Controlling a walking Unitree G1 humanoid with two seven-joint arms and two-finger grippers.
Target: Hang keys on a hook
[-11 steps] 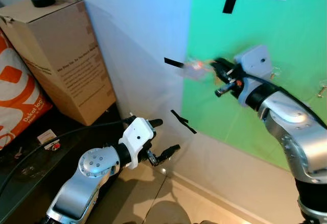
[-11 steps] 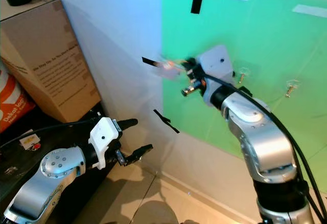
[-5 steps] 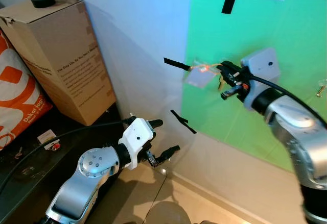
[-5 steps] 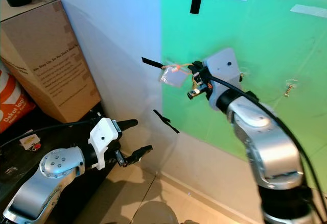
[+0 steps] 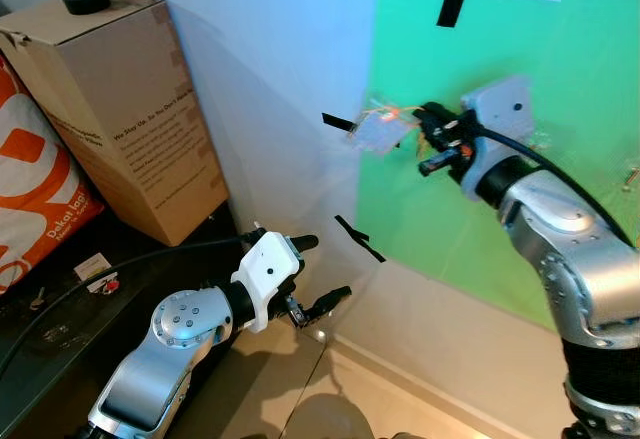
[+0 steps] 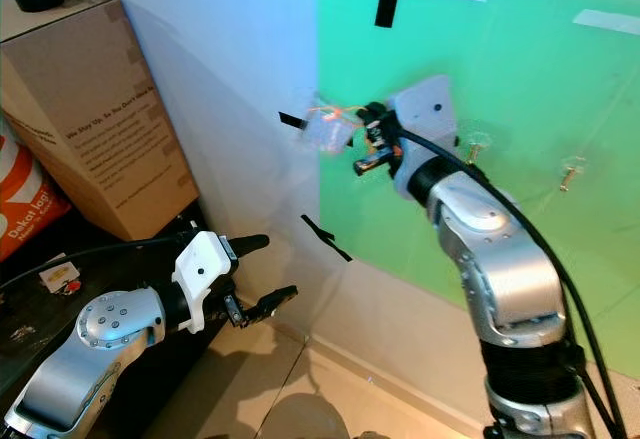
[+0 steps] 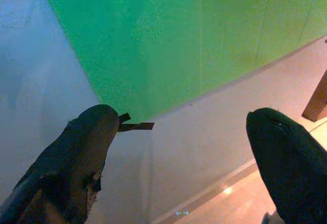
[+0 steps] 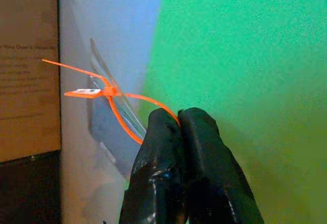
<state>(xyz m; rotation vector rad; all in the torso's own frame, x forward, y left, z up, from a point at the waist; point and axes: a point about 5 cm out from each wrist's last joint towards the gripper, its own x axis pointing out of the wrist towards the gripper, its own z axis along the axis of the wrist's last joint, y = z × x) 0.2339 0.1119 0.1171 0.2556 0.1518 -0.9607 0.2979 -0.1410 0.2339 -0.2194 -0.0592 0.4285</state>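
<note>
My right gripper is raised in front of the green sheet on the wall. It is shut on a thin orange loop that carries a clear flat tag, which hangs out to the gripper's left near the sheet's edge. The fingers pinch the loop's end; no metal keys can be made out. Two small clear hooks are stuck on the sheet to the right of the gripper. My left gripper is low, near the wall's base, open and holding nothing.
A tall cardboard box with a black tape roll on top stands at the left against the wall, an orange-and-white bag beside it. Black tape strips mark the wall. Tan floor lies below.
My right gripper dipped right and down with the tag half a second ago, then came back up and left. The tag swung with it. The left arm has not moved.
</note>
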